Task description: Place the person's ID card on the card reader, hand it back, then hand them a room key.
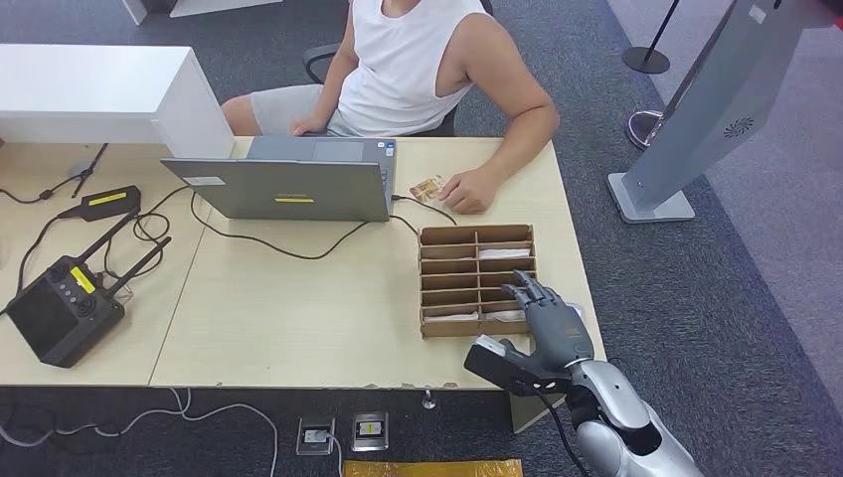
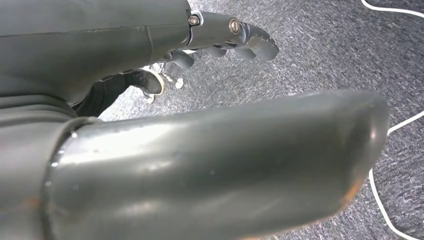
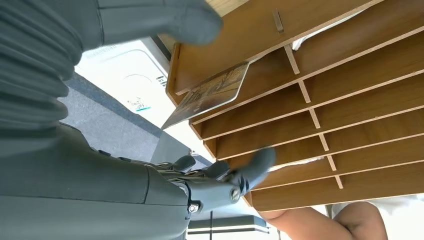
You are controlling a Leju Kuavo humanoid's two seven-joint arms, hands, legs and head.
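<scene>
Room key card (image 3: pixel 210 95), brown with a picture on it, leans out of a slot in the wooden tray (image 1: pixel 475 235) by the counter's (image 1: pixel 298 318) near right corner. Its long side runs along the slot. The right hand (image 1: pixel 552 323) is the closer one, reaching over the tray's near rows, the card between thumb and fingers, fingers spread and holding nothing.

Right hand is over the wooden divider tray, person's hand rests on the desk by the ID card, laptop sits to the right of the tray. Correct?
Not quite: in the head view the laptop sits left of the wooden divider tray, not right. The right hand is over the tray, and the person's hand rests by the ID card.
</scene>
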